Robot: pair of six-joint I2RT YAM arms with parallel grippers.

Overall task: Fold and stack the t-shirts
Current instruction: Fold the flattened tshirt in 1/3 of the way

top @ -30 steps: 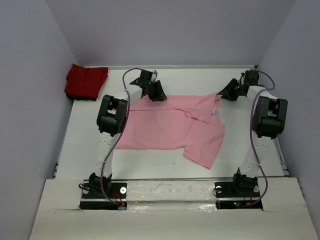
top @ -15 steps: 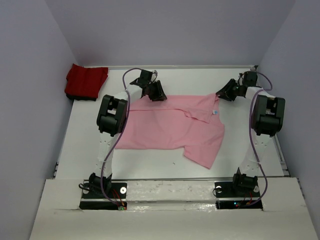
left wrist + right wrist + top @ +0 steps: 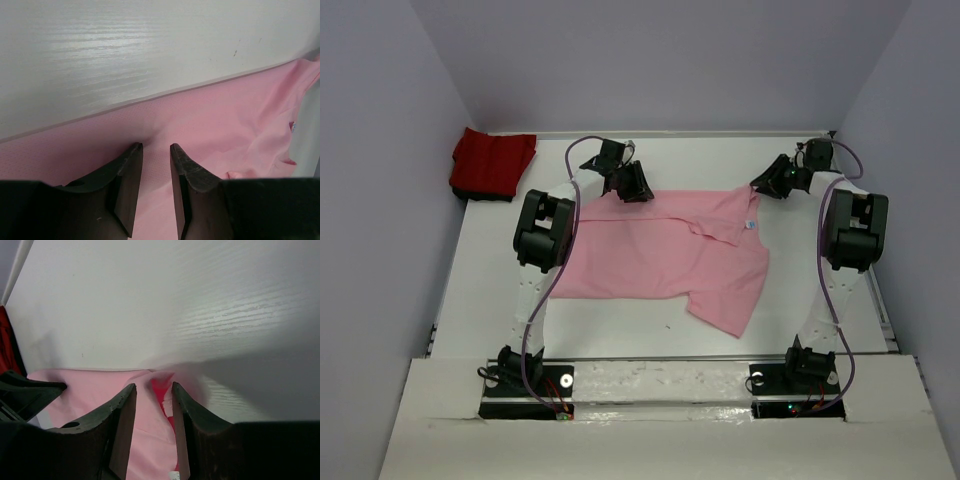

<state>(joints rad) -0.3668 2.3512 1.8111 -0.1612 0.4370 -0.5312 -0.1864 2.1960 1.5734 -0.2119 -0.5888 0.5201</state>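
The light pink t-shirt (image 3: 660,250) lies across the middle of the table with its far side folded over, collar toward the right. My left gripper (image 3: 632,185) is down near the middle of its far edge. Its jaws (image 3: 156,146) stand partly open over the pink cloth (image 3: 225,115), which shows flat in the gap. My right gripper (image 3: 767,183) is at the shirt's far right corner. It is open too (image 3: 153,385), with a raised fold of pink cloth (image 3: 90,385) between its fingers. The deep red t-shirt (image 3: 492,163) sits folded at the far left corner.
Grey walls close in the table (image 3: 670,150) at the back and on both sides. The red shirt's edge (image 3: 4,340) and my left gripper (image 3: 25,395) show at the left of the right wrist view. Both arm bases stand at the near edge.
My right gripper has shifted slightly back and to the left at the shirt's far right corner. The left gripper and both shirts have not moved.
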